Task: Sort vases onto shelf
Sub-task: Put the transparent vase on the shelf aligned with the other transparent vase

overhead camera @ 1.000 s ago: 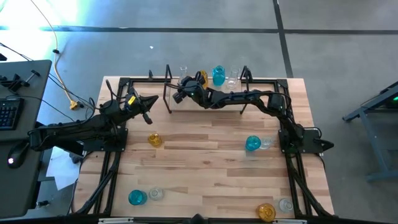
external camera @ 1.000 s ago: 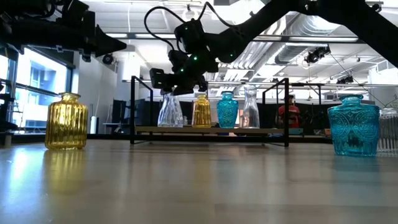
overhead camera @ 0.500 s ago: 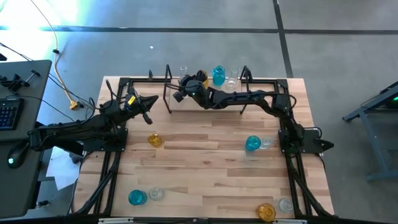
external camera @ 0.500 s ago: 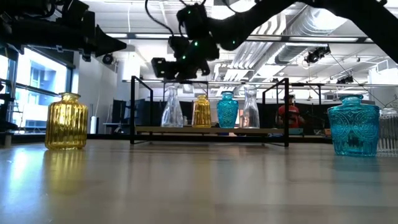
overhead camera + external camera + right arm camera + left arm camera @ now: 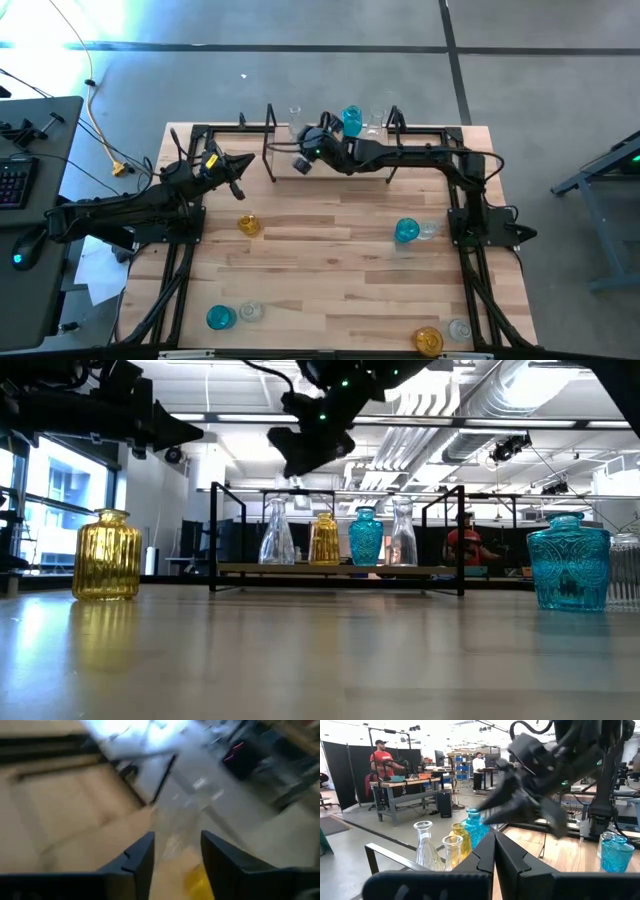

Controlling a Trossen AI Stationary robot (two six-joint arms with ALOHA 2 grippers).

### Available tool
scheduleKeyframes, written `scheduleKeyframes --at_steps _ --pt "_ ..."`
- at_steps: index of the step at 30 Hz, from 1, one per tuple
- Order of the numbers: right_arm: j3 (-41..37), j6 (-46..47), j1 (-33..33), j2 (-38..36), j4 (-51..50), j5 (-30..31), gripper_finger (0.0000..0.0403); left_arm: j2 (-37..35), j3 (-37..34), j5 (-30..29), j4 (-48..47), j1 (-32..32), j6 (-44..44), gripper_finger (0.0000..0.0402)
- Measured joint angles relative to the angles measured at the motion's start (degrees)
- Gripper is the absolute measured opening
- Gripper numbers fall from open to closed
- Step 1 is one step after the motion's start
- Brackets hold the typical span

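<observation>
The shelf (image 5: pixel 340 569) stands at the far edge of the wooden surface (image 5: pixel 330 270) and carries five vases: two clear ones at the left, an amber one (image 5: pixel 323 539), a teal one (image 5: pixel 365 537) and another clear one (image 5: pixel 402 534). All stand upright, and each looks empty.

Off the shelf, the high view shows seven more vases on the surface. An amber vase (image 5: pixel 248 225) stands alone left of centre. A teal vase (image 5: pixel 406 231) stands just beside a clear one (image 5: pixel 428 229) on the right. Another teal vase (image 5: pixel 220 318) and clear one (image 5: pixel 250 312) pair up near the front left, and an amber vase (image 5: pixel 428 341) sits beside a clear one (image 5: pixel 459 328) at the front right.

No writing or labels can be read on any vase.

The right end effector (image 5: pixel 303 158) hangs above the shelf's left part; its fingers (image 5: pixel 142 852) are parted with nothing gripped, though that wrist view is blurred. The left end effector (image 5: pixel 236 175) is clenched empty, raised over the surface's left side.
</observation>
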Motion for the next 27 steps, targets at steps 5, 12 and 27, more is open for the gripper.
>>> scheduleKeyframes --at_steps 5,12,27 --pt "0.0 3.5 -1.4 1.0 -5.1 -15.3 0.0042 0.0 0.0 0.0 0.0 0.0 0.0 0.0" --pt "-0.1 3.3 -3.0 6.2 -2.7 -17.1 0.0022 0.0 0.0 0.0 0.0 0.0 0.0 0.0" --pt "-0.1 5.0 -6.0 8.4 0.4 -18.5 0.0002 0.0 0.0 0.0 0.0 0.0 0.0 0.0"
